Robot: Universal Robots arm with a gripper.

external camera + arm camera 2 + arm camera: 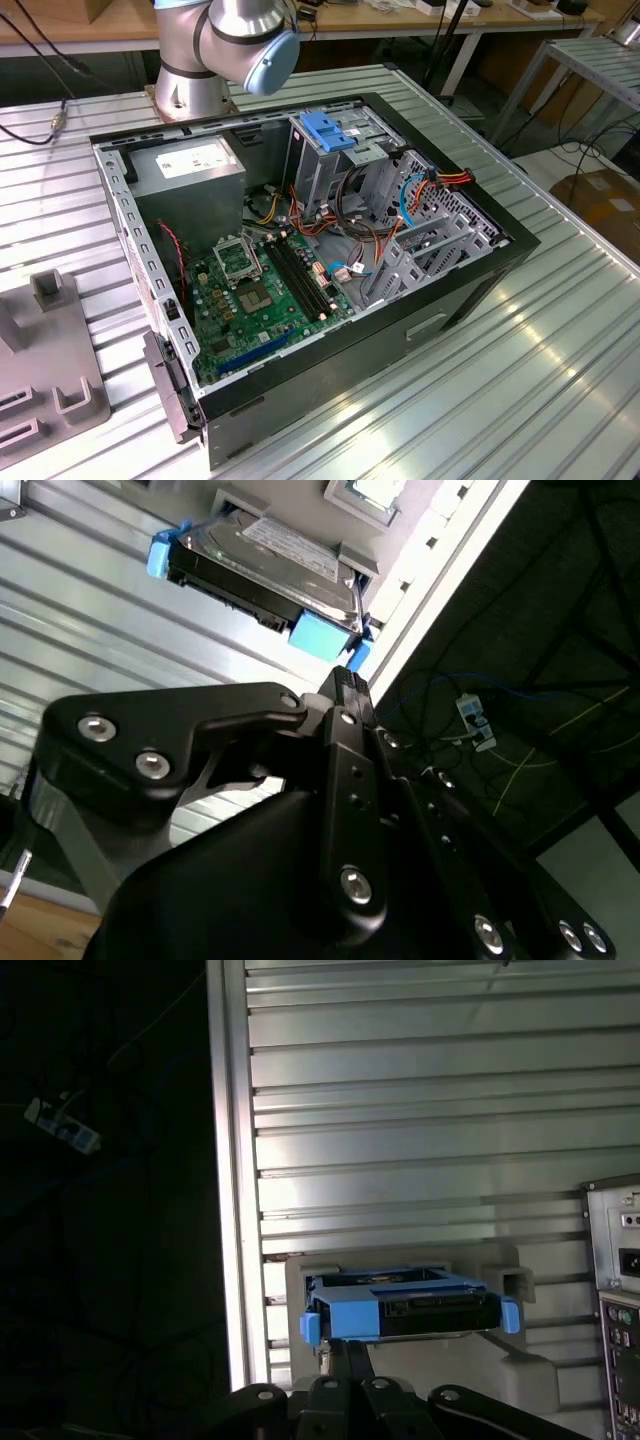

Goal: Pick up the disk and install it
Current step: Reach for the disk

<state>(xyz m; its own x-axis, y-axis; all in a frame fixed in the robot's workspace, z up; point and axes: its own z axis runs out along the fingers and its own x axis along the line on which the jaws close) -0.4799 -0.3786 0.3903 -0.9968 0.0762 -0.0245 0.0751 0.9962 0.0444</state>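
Exterior view first: the arm (230,40) rises at the far edge of the ribbed bench (520,380). The open computer case (350,360) lies mid-bench, with a blue-topped cage (325,130) standing inside. A grey block fixture (50,370) sits at the bench edge on the exterior view's left.

Over to the first wrist view: there's the disk (400,1310), standing on edge in a grey cradle (520,1280) right by the bench edge, the case's rear panel (615,1260) near. The gripper (346,1348) is just beside the disk's blue frame. Its fingers (336,1360) are drawn together (only a seam between them), gripping nothing.

Second wrist view: the disk (265,565) rests in its cradle (350,555), the gripper (345,680) close by a blue end tab. Whether the tip touches, this angle won't say.
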